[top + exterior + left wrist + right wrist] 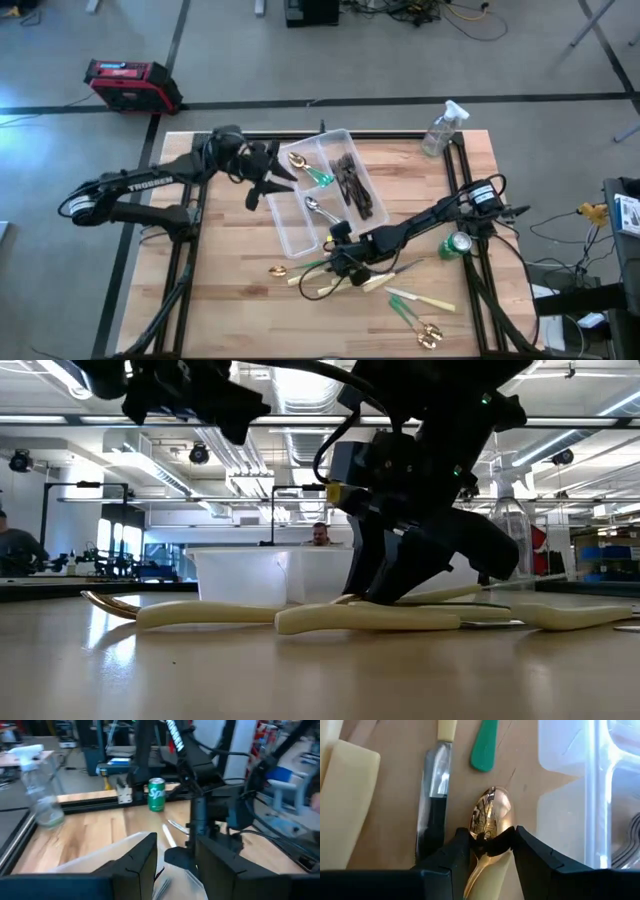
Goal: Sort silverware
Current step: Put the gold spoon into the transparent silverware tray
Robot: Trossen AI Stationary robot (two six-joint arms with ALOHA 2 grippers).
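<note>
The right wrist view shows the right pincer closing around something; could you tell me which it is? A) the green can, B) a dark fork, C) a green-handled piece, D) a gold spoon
D: the right pincer is closing on the gold spoon at the lower end of its shiny bowl, which sticks out beyond the fingertips, next to the clear tray.
</note>
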